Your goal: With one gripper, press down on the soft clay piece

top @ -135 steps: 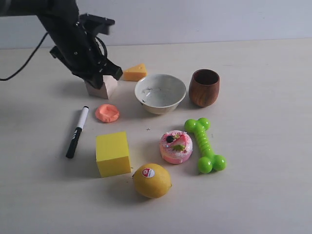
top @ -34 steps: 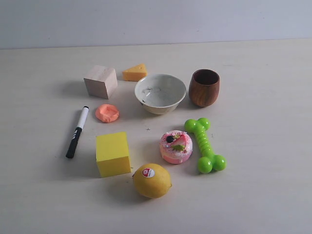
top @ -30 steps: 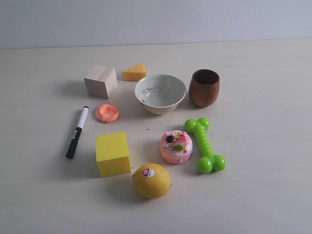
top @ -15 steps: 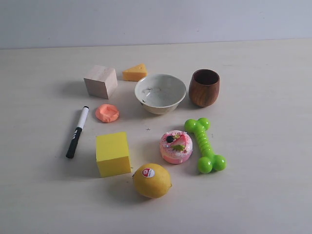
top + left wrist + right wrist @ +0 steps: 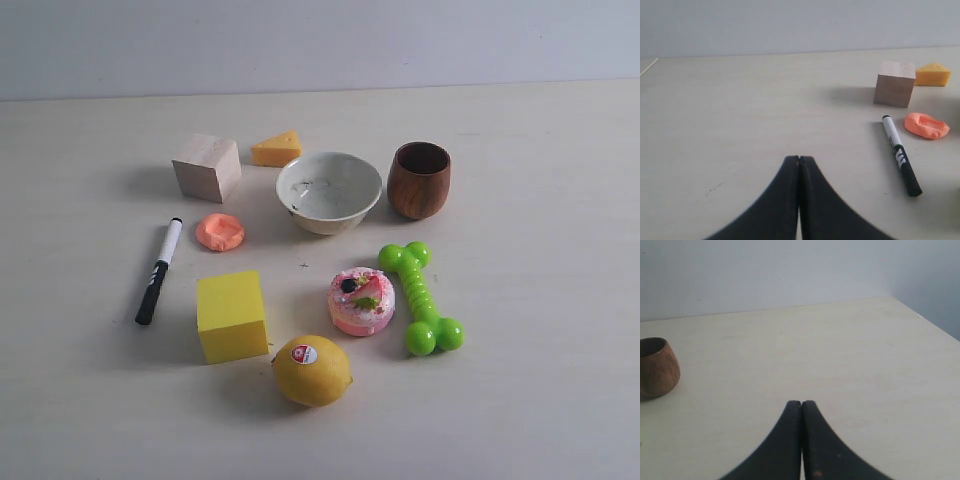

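- The left hand (image 5: 799, 162) is closed, its two black fingers pressed flat together with nothing between them. It sits over a bare stretch of the pale worktop (image 5: 715, 125), well apart from the things.
- A marker (image 5: 157, 272) with a white barrel and a black cap lies furthest left among the things, its white end pointing far.
- A pale wooden block (image 5: 207, 167) stands far of the marker's white end.
- The clay piece (image 5: 220, 232) is a flattened salmon-orange disc with a dent in its top. It lies flat on the worktop just near of the wooden block, between the marker on its left and the bowl on its right, touching none of them.
- A yellow cube (image 5: 231, 315) stands near of the clay piece.
- An orange cheese wedge (image 5: 277, 149) lies far, just right of the block.
- A lemon (image 5: 312, 370) with a red sticker is nearest of all, just beside the cube's near right corner.
- A white bowl (image 5: 329, 190) stands upright in the middle.
- A pink cake toy (image 5: 361, 300) sits near of the bowl.
- A green bone toy (image 5: 420, 298) lies just right of the cake.
- A brown wooden cup (image 5: 419, 180) stands upright just right of the bowl.
- The right hand (image 5: 801, 404) is closed on nothing, fingers together, over bare worktop and well apart from the cup.
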`<state>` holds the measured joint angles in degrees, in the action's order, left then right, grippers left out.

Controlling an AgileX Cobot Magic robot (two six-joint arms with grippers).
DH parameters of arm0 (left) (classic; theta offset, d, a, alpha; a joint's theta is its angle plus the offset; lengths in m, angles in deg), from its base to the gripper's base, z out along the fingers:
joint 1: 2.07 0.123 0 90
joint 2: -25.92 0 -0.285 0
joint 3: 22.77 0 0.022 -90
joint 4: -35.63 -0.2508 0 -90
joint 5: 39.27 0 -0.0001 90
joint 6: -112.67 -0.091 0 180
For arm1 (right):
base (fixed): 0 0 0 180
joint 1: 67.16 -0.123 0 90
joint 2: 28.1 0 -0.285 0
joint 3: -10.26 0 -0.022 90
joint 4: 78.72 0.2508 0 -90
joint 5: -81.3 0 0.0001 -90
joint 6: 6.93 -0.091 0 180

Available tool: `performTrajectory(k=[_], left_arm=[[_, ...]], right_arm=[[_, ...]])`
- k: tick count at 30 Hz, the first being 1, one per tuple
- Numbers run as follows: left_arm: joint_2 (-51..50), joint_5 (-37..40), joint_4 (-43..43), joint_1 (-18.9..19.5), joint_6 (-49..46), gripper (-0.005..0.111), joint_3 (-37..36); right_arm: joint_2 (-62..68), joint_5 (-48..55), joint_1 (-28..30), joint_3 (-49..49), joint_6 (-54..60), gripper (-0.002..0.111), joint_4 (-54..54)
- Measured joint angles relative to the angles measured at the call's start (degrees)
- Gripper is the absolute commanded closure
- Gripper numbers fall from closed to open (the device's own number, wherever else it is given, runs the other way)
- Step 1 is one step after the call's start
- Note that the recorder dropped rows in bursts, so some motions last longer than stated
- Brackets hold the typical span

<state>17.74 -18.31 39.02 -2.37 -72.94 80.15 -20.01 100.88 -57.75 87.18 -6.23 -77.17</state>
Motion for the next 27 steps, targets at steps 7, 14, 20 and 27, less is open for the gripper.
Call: performTrajectory(k=[7,14,20,27], left_arm=[[0.0,0.0,0.0,0.0,1.7,0.106,0.0],[0.0,0.0,0.0,0.0,2.5,0.106,0.0],[0.0,0.0,0.0,0.0,2.6,0.106,0.0],[0.0,0.0,0.0,0.0,2.6,0.106,0.0]], right_arm=[[0.0,0.0,0.0,0.0,0.0,0.108,0.0],[0.0,0.0,0.0,0.0,0.0,0.108,0.0],[0.0,0.0,0.0,0.0,0.0,0.108,0.0],[0.0,0.0,0.0,0.0,0.0,0.108,0.0]])
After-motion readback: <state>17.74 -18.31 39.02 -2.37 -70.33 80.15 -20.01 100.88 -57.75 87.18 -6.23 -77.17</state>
